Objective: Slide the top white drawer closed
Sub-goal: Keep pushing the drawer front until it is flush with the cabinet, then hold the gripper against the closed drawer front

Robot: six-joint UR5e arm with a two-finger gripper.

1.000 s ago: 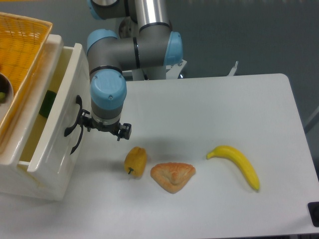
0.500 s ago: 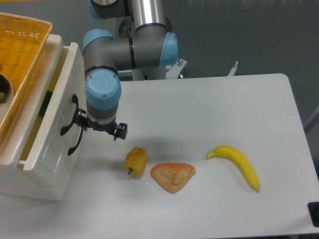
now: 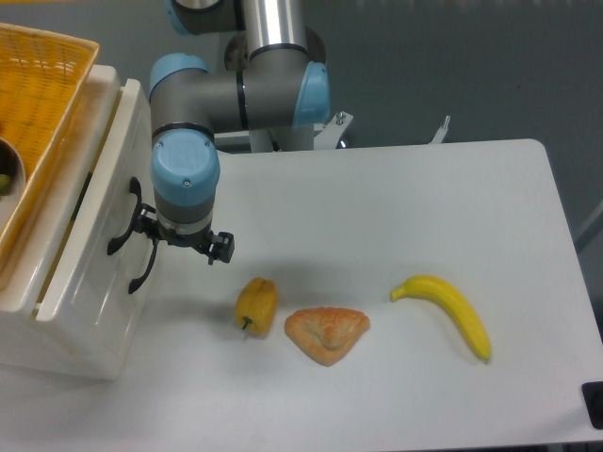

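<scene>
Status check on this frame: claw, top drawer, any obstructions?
Claw pressed at the top white drawer front by its black handle; jaws wide open. Drawer nearly shut, narrow gap left. Yellow pepper, pastry, banana lie on the table, outside its path.

The gripper (image 3: 155,235) is right up against the front of the top white drawer (image 3: 99,226). The pepper (image 3: 256,304), pastry (image 3: 326,333) and banana (image 3: 448,310) lie on the table (image 3: 396,207) on its other side, away from the drawer.

desk (image 3: 396,217): white, rounded corners | on it: white cabinet (image 3: 71,311) at left | yellow pepper (image 3: 256,304) beside pastry (image 3: 326,333) | banana (image 3: 448,311) apart, right
</scene>
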